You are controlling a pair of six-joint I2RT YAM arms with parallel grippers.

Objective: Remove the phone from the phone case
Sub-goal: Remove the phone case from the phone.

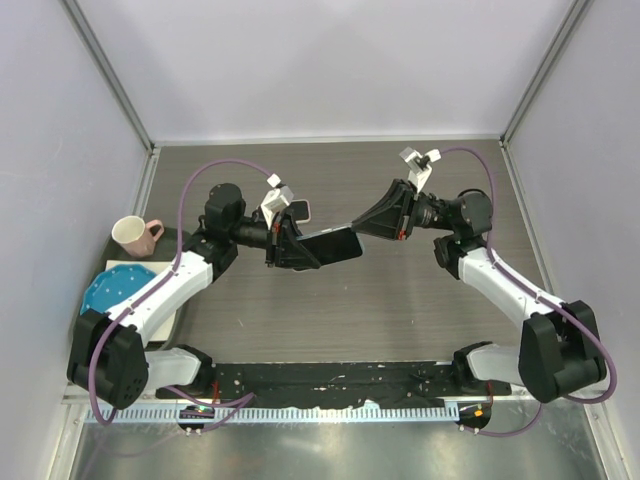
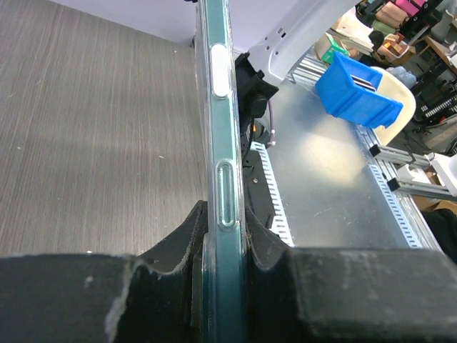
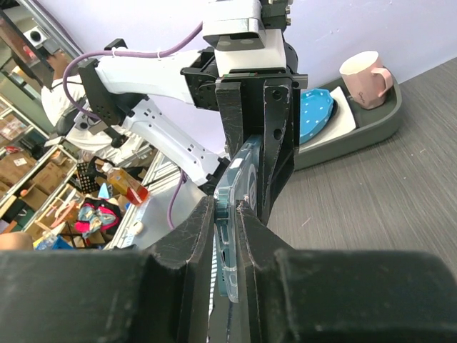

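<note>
Mid-table, raised off the wood: the phone [image 1: 335, 243] hangs between both arms, long axis running roughly 9 to 3 o'clock in the top view, well above the table [image 1: 400, 330]. Left gripper [image 1: 290, 250] has the 9 o'clock end and right gripper [image 1: 358, 228] the 3 o'clock end, the two wrists facing each other. Left wrist view: phone seen edge-on and upright, still seated in its clear case [image 2: 208, 107]; a white side button and a longer outlined button show through the rim. Left claw clenched on it, one black finger [image 2: 178, 243] pressed to each flat face, no gap either side. Right wrist view: right claw also clenched, its pads nipping the case's near end, which shows translucent teal between them; I cannot tell whether they grip case alone or phone as well. Same view shows the left gripper's fingers straight ahead at 12 o'clock, clamped on the far end. No separation visible between phone and case along the edge. At 9 o'clock on the table, against the left wall, a dark tray [image 1: 180, 238] holds a pink mug [image 1: 132, 234] towards 10 o'clock and a blue dotted plate [image 1: 112, 285] towards 8 o'clock, both well apart from the phone.
</note>
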